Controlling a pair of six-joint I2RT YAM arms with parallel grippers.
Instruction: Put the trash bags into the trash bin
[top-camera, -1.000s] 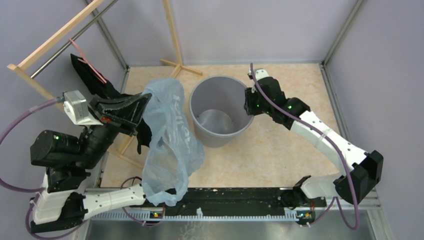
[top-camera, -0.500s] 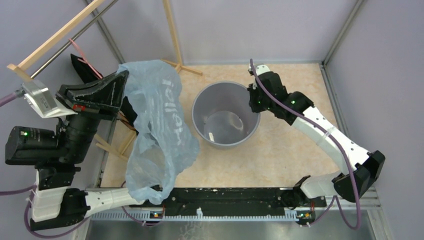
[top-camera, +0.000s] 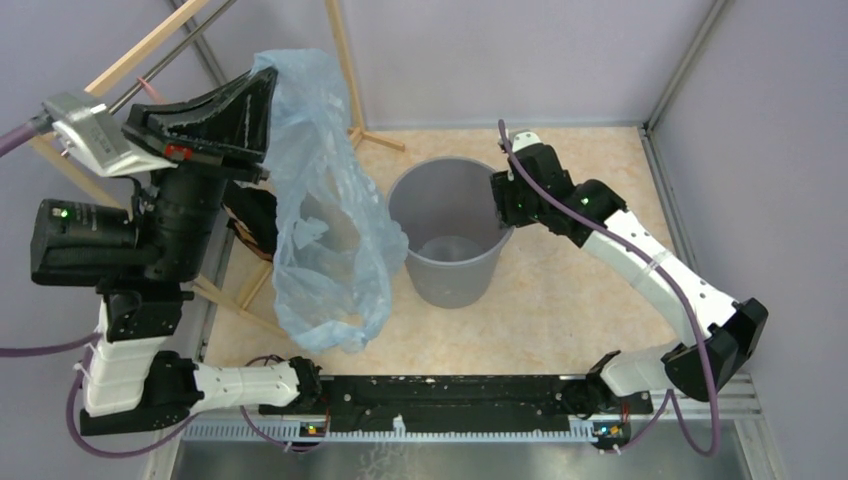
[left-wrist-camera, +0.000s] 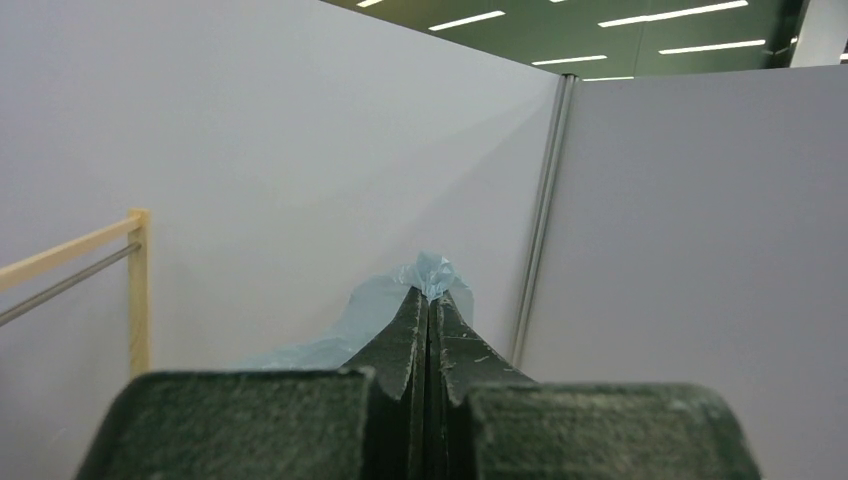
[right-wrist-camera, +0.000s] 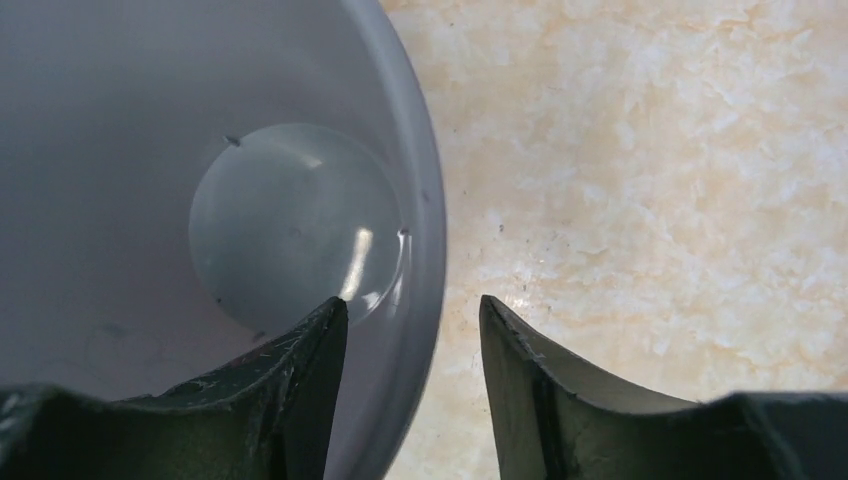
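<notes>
Left gripper (top-camera: 262, 88) pinched tight on bunched top of pale-blue trash bag (top-camera: 325, 235), high over tabletop's left edge. Bag hangs limp beside grey trash bin (top-camera: 452, 285), not inside. Right gripper (right-wrist-camera: 412, 310) jaws apart, straddling bin rim, unclamped. Film likely light, floppy, slippery: grip gathered mouth.

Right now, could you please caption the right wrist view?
Open right fingers straddle the grey trash bin at its rim.

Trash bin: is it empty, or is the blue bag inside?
Empty. The trash bin's bare grey bottom shows from above, and the trash bag hangs outside it, pinched in the left tool.
</notes>
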